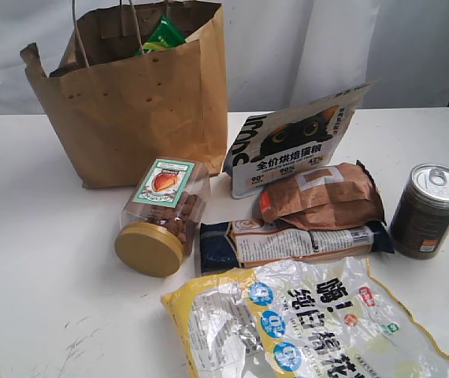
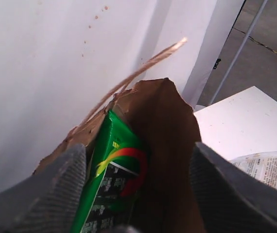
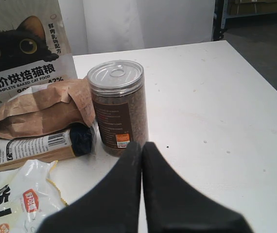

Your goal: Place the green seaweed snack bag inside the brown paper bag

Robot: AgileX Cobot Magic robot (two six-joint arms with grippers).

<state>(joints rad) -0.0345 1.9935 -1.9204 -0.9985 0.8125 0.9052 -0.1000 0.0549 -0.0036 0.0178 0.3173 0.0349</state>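
Observation:
The green seaweed snack bag (image 1: 163, 35) stands inside the brown paper bag (image 1: 138, 102), with only its top corner showing above the rim. In the left wrist view the green seaweed snack bag (image 2: 114, 174), with its red-and-yellow arc logo, leans against the inner wall of the brown paper bag (image 2: 165, 126). My left gripper (image 2: 137, 147) is open, its fingers spread wide on either side of the bag's mouth and not pinching the packet. My right gripper (image 3: 142, 144) is shut on nothing, over the table just in front of a can. Neither gripper shows in the exterior view.
On the table lie a tipped nut jar (image 1: 161, 224), a cat food bag (image 1: 295, 142), a brown foil pouch (image 1: 319, 197), a dark blue packet (image 1: 287, 242) and a yellow-edged clear packet (image 1: 311, 323). A can (image 1: 429, 209) stands at the right. A paper handle (image 2: 138, 73) rises from the bag.

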